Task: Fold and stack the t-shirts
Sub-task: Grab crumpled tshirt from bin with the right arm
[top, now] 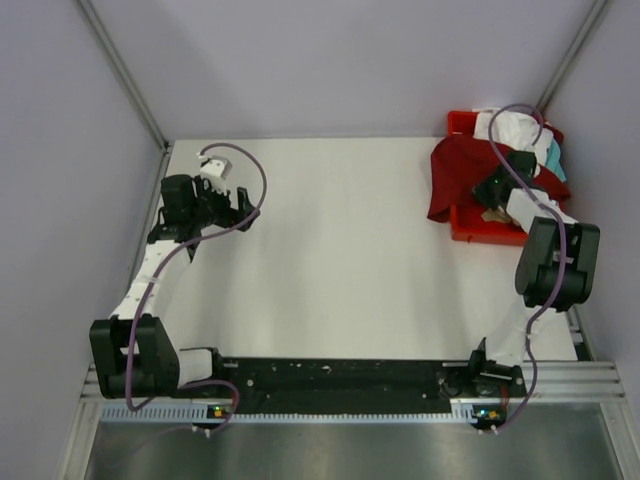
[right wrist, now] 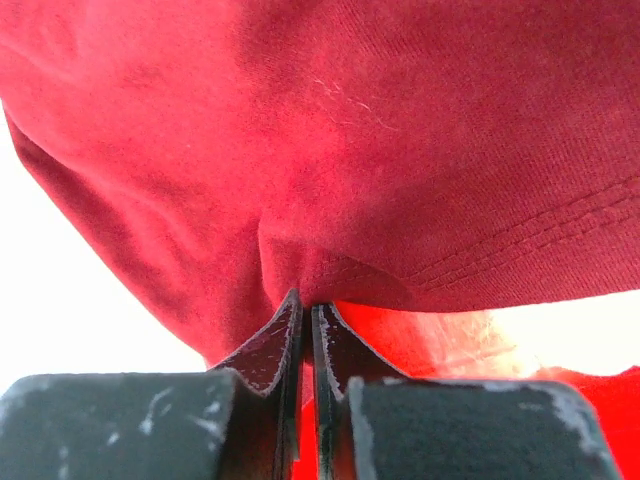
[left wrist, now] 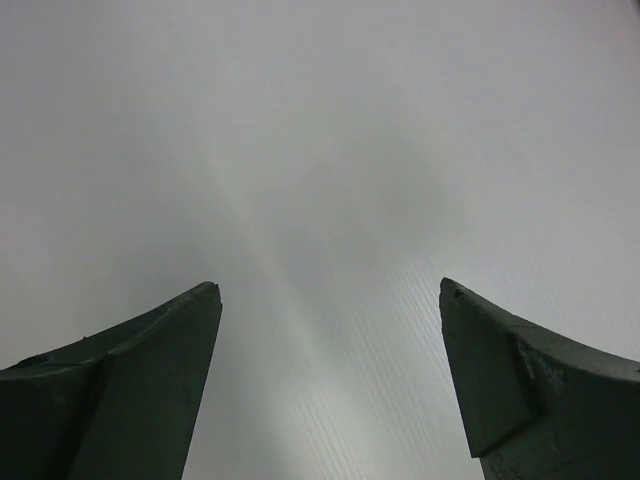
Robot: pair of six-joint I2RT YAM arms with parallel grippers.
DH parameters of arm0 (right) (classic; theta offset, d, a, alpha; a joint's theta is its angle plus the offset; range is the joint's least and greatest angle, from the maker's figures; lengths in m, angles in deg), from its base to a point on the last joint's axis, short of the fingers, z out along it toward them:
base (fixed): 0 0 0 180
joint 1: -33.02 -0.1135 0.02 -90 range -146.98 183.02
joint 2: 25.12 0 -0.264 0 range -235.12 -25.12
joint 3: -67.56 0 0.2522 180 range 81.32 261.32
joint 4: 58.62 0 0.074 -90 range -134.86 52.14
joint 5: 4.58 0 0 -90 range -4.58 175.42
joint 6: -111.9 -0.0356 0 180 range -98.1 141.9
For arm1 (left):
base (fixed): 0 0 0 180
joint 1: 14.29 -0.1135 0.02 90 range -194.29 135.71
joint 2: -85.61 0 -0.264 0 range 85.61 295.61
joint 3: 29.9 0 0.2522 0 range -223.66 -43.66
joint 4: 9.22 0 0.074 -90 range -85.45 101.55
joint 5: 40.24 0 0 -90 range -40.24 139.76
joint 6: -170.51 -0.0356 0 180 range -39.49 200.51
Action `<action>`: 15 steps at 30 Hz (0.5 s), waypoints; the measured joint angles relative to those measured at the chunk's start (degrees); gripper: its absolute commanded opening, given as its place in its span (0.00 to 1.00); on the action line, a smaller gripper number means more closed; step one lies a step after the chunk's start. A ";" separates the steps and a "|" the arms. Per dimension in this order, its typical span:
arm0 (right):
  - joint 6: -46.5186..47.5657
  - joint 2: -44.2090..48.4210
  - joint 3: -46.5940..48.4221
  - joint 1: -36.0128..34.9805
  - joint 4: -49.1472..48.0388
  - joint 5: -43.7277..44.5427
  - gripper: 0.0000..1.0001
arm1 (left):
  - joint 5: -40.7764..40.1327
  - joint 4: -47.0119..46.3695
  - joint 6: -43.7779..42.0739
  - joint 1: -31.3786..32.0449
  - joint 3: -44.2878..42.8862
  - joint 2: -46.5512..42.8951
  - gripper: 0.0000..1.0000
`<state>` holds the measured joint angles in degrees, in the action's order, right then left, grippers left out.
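From above, the right arm's wrist covers the right gripper [right wrist: 306,305] and much of the inside of the red bin [top: 480,232] at the table's [top: 340,260] far right corner. In the wrist view its fingers are pressed together on a pucker of the dark red shirt [top: 455,175], which fills more than half the view. A pale, blurred patch below the hem cannot be identified.

The shirt is bunched, so collar and sleeves cannot be made out. It lies over the bin's left wall, half inside, with its loose end spilling onto the table to the left. A white shirt [top: 510,128] and a sliver of a teal shirt [top: 557,160] are partly hidden behind arm and cable.

The left gripper [left wrist: 330,290] hangs over bare table at the far left, fingers wide apart.
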<state>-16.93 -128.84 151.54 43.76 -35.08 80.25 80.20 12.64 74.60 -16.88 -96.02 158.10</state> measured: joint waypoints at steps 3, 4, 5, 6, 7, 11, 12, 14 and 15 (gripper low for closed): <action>0.26 1.25 0.24 0.00 0.07 0.44 0.00 | 0.09 0.15 -0.04 0.00 0.00 0.00 0.93; 0.70 2.05 0.81 0.00 0.39 0.59 0.00 | 0.15 0.15 -0.13 0.00 0.00 0.00 0.93; 1.38 3.04 1.79 0.00 0.87 0.74 0.00 | 0.22 0.17 -0.26 0.00 0.00 0.00 0.93; 2.12 4.15 3.41 0.00 1.22 0.76 0.00 | 0.24 0.20 -0.42 0.00 -0.02 0.02 0.93; 2.93 5.31 5.57 0.00 1.33 0.76 0.00 | 0.26 0.31 -0.70 0.00 -0.07 0.02 0.93; 5.66 11.43 15.47 0.00 -2.03 -1.33 0.00 | 0.44 1.92 -2.05 0.00 -0.72 0.04 0.94; 6.14 13.25 17.92 0.00 -4.31 -2.62 0.00 | 0.44 2.49 -2.47 0.00 -1.09 0.04 0.94; 6.69 16.48 22.23 -0.02 -9.16 -6.25 0.00 | 0.46 3.74 -3.28 -0.11 -2.38 0.33 0.94; 6.69 17.68 24.50 -0.07 -11.72 -8.70 0.00 | 0.44 4.28 -3.56 -0.13 -3.17 0.57 0.94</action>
<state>-10.24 -111.16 176.04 43.69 -46.79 71.55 80.63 16.93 71.03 -17.01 -99.19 158.67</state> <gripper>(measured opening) 0.012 0.938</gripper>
